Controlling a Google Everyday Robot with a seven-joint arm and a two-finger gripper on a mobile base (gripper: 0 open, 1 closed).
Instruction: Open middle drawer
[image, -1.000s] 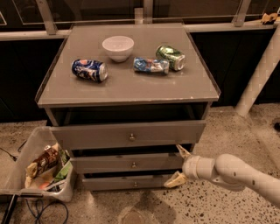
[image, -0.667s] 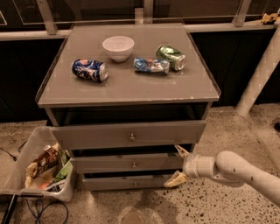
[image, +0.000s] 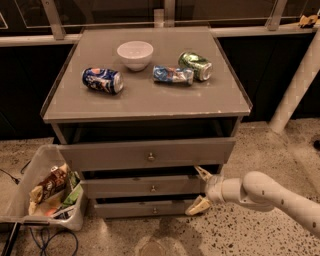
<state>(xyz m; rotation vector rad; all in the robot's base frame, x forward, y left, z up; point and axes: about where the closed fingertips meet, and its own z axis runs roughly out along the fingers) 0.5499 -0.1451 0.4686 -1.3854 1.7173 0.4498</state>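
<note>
Reaching in from the right side of the grey wooden three-drawer cabinet (image: 145, 97), the robot's pale arm (image: 265, 192) brings its two-finger gripper (image: 194, 190) to the right end of the cabinet's drawer fronts. The jaws are released and spread wide, one above the other. The upper finger (image: 202, 173) points into the dark gap over the right end of the middle drawer (image: 130, 188). The lower finger (image: 198, 205) lies by the right end of the lowest, slimmest drawer front (image: 135, 209). Neither finger visibly clamps anything.

The middle drawer is the second grey front down the cabinet, with a small round metal knob (image: 153, 188) at its centre. It sits under the taller top drawer front (image: 110, 155), which stands forward of the cabinet frame with a dark opening above it. Whether the middle drawer is drawn out at all I cannot tell.

On the cabinet's flat top stands a white round bowl (image: 135, 54) toward the back. A blue drinks can (image: 102, 80) lies on its side at the left, and a crushed blue-and-silver can (image: 172, 74) lies touching a green can (image: 195, 65) at the right. On the speckled floor (image: 240, 235) left of the cabinet sits a clear plastic bin (image: 30, 170) holding wrappers and scraps. A white post (image: 297, 82) leans well to the cabinet's right.
</note>
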